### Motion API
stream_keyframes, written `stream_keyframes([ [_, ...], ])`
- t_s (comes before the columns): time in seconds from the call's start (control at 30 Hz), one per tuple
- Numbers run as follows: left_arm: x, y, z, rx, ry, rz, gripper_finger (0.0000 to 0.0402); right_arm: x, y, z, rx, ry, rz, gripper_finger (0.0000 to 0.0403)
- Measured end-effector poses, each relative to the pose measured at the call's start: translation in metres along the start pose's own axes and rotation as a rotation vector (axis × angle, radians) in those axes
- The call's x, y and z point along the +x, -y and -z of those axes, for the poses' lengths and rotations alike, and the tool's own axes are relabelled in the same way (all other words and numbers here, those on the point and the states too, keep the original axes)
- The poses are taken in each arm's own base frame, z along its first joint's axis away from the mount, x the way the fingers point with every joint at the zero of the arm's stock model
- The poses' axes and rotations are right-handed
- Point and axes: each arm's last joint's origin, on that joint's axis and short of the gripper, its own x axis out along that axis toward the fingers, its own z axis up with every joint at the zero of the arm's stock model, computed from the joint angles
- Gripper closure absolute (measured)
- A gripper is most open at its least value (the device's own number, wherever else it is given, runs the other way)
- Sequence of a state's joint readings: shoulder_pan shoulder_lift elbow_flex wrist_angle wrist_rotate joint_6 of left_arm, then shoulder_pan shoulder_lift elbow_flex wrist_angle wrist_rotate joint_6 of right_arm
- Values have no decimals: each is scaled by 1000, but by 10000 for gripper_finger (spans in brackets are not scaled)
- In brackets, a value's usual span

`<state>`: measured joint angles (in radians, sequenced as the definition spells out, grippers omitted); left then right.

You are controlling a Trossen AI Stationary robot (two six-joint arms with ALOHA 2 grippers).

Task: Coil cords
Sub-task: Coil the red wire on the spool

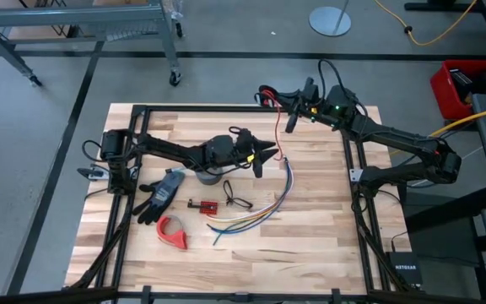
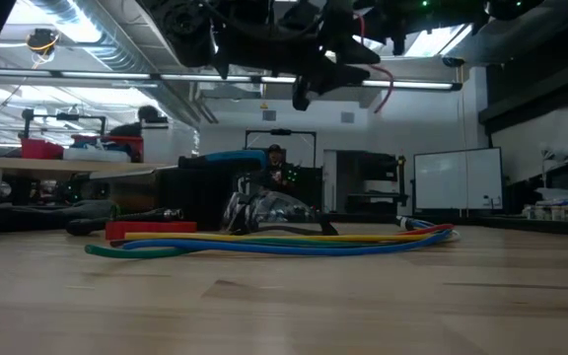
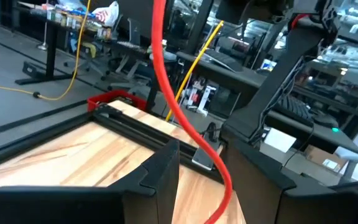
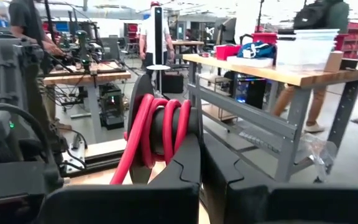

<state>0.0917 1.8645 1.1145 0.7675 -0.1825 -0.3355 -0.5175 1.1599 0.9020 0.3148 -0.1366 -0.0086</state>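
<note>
Tabletop [image 1: 310, 245] of pale wooden planks, framed by black metal rails, carries both dark arms and the loose items. The left arm reaches from the tabletop's left edge toward the centre; its pincer [image 1: 262, 157] hangs above the wood with its fingers [image 3: 160, 171] set well apart, and the thin red wire [image 3: 182, 118] passes down between them, gripped by neither finger so far as can be seen. The right arm enters from the right edge and reaches to the far rim; its pincer [image 1: 294, 108] is closed, and several turns of the red wire are wound around a dark spool held at its closed fingers [image 4: 188, 158]. From that winding the wire runs down in a loose strand to the left pincer.

A long bundle of multicoloured wires [image 1: 264, 211] lies curved on the wood near the centre. A black glove [image 1: 160, 196] lies left of it, with a red tape roll [image 1: 173, 230] just beside the glove on the near side. A small red connector block [image 1: 203, 204] and a thin black looped cord [image 1: 235, 199] rest between glove and bundle.
</note>
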Motion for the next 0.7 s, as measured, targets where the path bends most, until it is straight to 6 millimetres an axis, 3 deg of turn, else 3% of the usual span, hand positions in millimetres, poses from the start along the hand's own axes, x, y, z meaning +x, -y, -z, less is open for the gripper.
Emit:
stream_keyframes([
  [0.43, 0, 1, -3, -5, 33, 11, 271, 0, -1, -6, -8, 59, -16, 402],
  [0.7, 0, 1, -3, -10, 35, 12, 271, 2, -15, -10, -36, 106, -57, 402],
])
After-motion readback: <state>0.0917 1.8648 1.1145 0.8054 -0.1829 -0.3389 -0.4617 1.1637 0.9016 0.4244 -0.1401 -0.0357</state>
